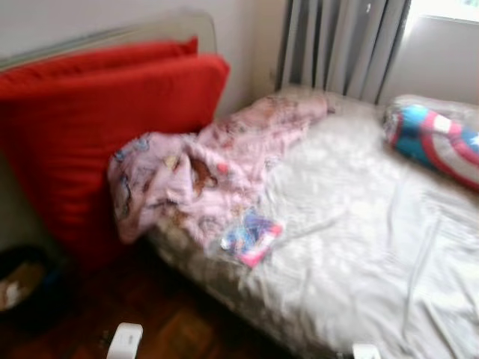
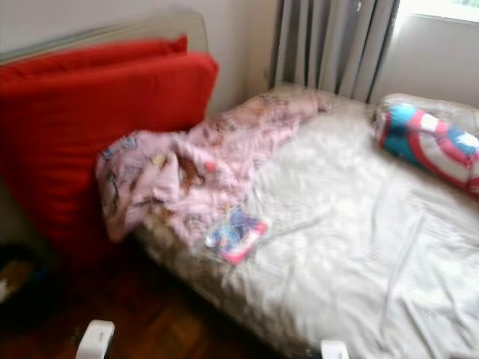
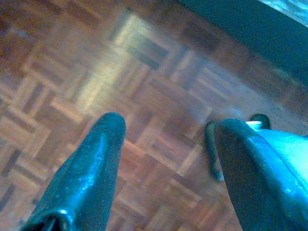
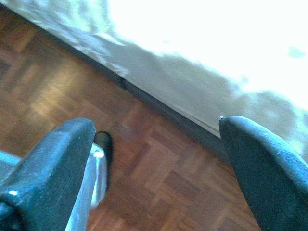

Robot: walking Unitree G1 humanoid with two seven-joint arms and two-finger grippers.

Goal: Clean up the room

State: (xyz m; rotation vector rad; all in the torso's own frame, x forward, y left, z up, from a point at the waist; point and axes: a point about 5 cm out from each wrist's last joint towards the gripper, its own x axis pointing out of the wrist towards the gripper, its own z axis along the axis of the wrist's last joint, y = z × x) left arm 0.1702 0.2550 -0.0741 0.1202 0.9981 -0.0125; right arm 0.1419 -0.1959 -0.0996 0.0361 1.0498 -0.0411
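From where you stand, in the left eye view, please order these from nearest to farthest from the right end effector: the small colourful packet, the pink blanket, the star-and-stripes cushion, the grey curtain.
The right end effector hangs low by the bed's near edge.
1. Small colourful packet, on the sheet near the bed's edge.
2. Pink blanket, heaped at the bed's left corner.
3. Star-and-stripes cushion, far right on the bed.
4. Grey curtain, behind the bed.
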